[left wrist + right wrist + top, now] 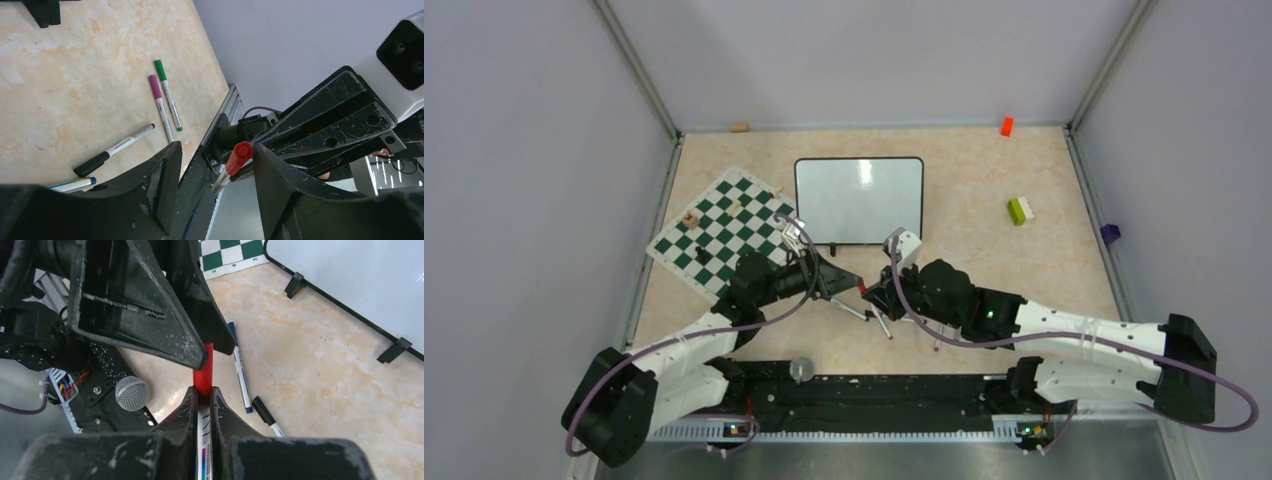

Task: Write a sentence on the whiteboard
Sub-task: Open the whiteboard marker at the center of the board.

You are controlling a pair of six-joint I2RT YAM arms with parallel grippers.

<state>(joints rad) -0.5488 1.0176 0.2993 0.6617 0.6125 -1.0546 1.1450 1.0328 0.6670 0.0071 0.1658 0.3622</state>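
The whiteboard (859, 198) stands at the back centre, and I see no red lettering on it; its lower part also shows in the right wrist view (350, 270). My right gripper (203, 395) is shut on a red marker (203, 372) and holds it above the table in front of the board. My left gripper (215, 170) is open, with its jaws on either side of the marker's red cap (237, 155), the cap close to one finger. In the top view the left gripper (852, 282) and right gripper (872, 292) meet tip to tip.
A green-and-white chess mat (724, 225) with small pieces lies left of the board. Loose markers lie under the grippers: green (167, 94), purple (161, 106), black (114, 150), blue (239, 367). A green block (1020, 210), an orange block (1006, 126) and a microphone (800, 369) are also there.
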